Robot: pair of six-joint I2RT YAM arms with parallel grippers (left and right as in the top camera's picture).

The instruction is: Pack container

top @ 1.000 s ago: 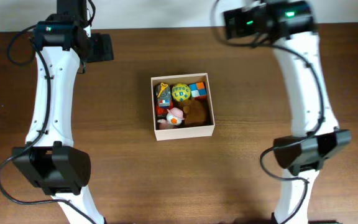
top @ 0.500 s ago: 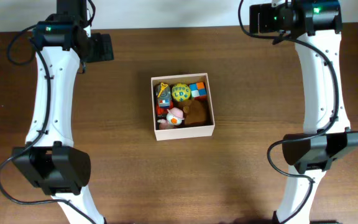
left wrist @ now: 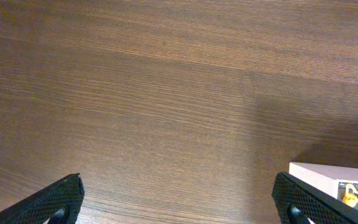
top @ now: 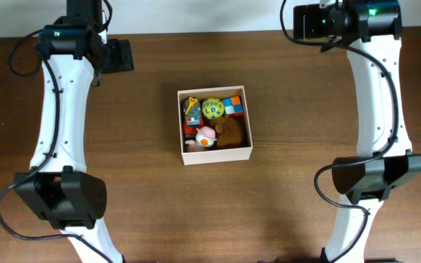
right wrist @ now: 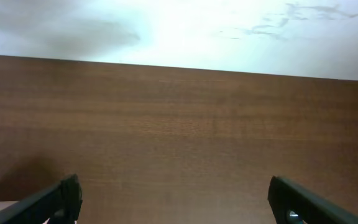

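Observation:
The container, a square white-walled box, sits mid-table in the overhead view. It holds several small toys, among them a brown plush, a yellow-green ball and a colour cube. My left gripper hangs at the far left, well away from the box, and my right gripper is at the far right near the table's back edge. In the left wrist view the left gripper is open over bare wood, with a corner of the container at lower right. The right gripper is open too, with nothing between its fingers.
The brown wooden table ends at a pale back wall just beyond the right gripper. Both arm bases stand at the near side, left and right of the box.
The right arm swung to the right and back from the container a second ago, then stopped. The left arm and the container have not moved.

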